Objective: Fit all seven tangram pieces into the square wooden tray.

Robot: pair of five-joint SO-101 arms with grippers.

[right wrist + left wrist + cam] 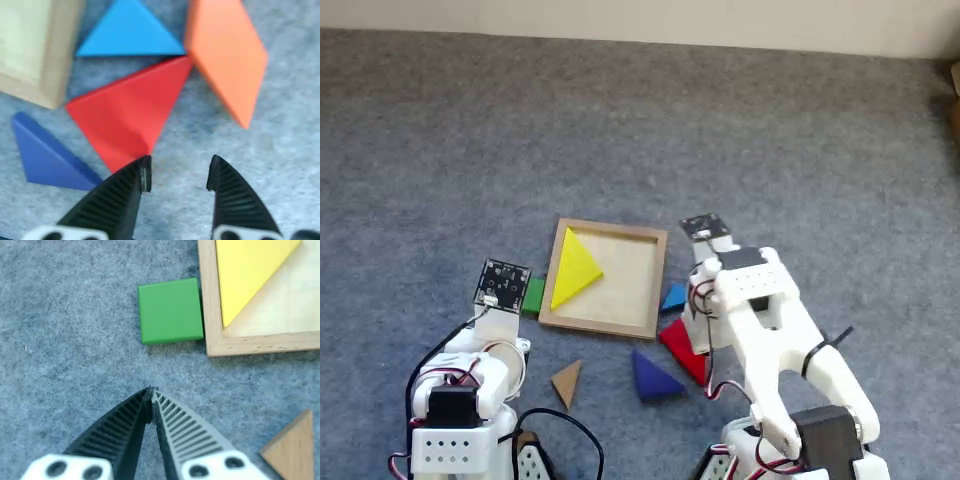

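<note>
High view has only the yellow triangle inside the tray; the rest lie outside. Right tool, jaws apart, hovers at the red triangle; next it likely must straddle an edge and close. Left tool, closed and empty, faces the green square.

No writing, number, label or sign can be read. The wooden tray and the yellow triangle in it show plain faces, as does the green square.
</note>
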